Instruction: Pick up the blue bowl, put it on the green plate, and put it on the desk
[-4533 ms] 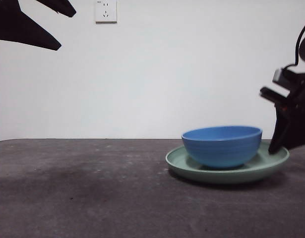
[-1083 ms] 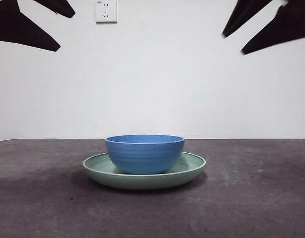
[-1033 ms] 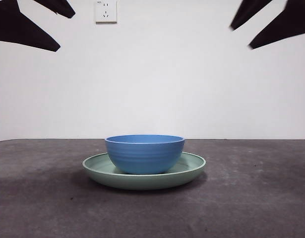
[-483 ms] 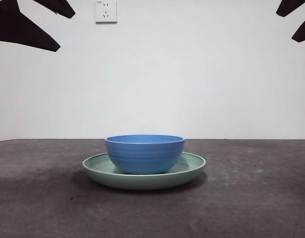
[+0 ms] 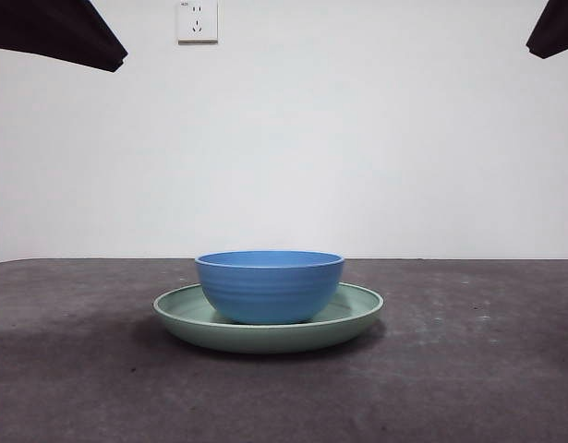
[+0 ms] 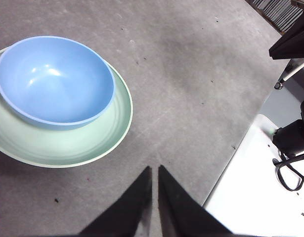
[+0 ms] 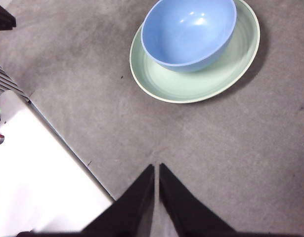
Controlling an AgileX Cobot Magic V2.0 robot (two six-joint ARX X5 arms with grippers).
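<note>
Bowl [image 5: 270, 286] sits in green plate [image 5: 353, 318] on desk [image 5: 468, 388]; both claws closed, empty; no legible writing.

wall: plain white [image 5: 376, 148] | socket: white, high on wall [image 5: 197, 20] | light: even

Blue bowl [image 7: 189, 30] sits in green plate [image 7: 191, 84] on desk [image 7: 231, 158], right gripper [image 7: 156, 170] closed above
</note>
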